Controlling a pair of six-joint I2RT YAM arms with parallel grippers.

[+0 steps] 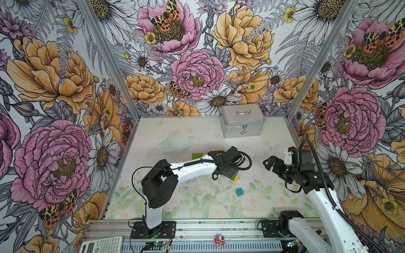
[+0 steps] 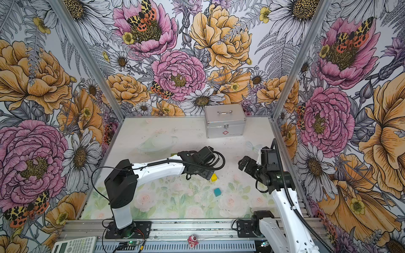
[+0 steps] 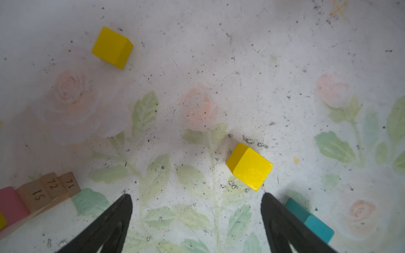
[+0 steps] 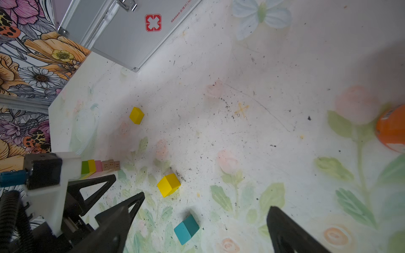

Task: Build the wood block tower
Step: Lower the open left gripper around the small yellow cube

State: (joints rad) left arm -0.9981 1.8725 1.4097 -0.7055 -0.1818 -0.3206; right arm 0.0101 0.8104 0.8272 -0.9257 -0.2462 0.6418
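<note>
Left end effector (image 3: 196,194) wide open, empty, by yellow cube (image 2: 214,177); risk of knocking it toward teal cube (image 2: 217,192) at six o'clock if off-centre.

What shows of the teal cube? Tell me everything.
The teal cube is a small painted block, seemingly wood, with smooth faces and sharp edges, one face lighter than the next. It lies flat on the flower-printed table, alone, apart from the nearer yellow cube. Nothing grips or touches it; in the left wrist view a finger of the open left gripper hides part of it.
</note>
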